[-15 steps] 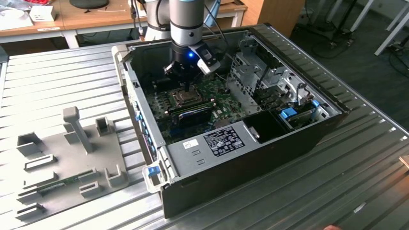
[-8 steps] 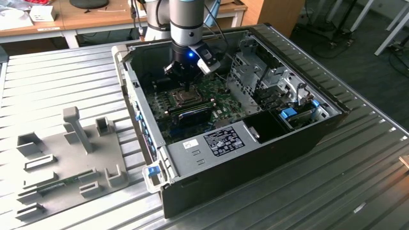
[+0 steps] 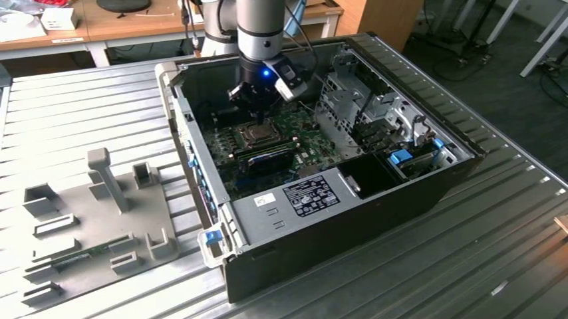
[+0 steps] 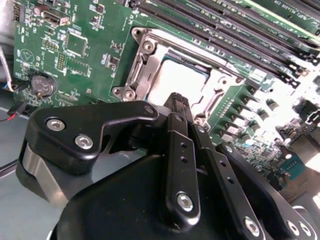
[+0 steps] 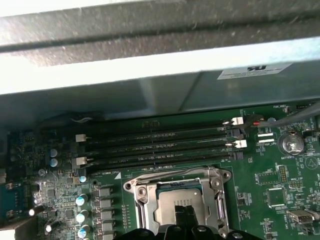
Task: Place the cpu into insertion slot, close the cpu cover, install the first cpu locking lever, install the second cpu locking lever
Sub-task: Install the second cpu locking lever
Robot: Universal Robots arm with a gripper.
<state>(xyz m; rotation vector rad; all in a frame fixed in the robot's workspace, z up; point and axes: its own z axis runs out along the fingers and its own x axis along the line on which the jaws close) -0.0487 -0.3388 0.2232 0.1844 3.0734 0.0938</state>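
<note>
"Where's the cpu [image 4: 182, 80] right now?"

"Lying flat in the insertion slot [image 5: 178, 197] on the green board [image 4: 90, 55], silvery top facing up. The cpu cover [image 4: 150, 62] looks folded down around it, its metal frame bordering the chip on all sides in both wrist views."

"And your fingers [image 4: 181, 102]?"

"Pressed together, tips meeting with nothing between them, hovering at the edge of the socket just over the cover's rim. In the exterior view my gripper [image 3: 257, 93] hangs inside the open computer case [image 3: 426, 179], directly above the socket."

"What worries you?"

"Whether the levers are latched I can't tell. If I push down off-centre, my closed tips could slip off the thin frame and scrape the board, or nudge the capacitors [image 5: 81, 201] near the socket. If the cover isn't seated flush, forcing it could tilt the chip against the contacts. The long memory slots [image 5: 160, 142] run just beside the socket, so a sideways skid could catch them."
</note>
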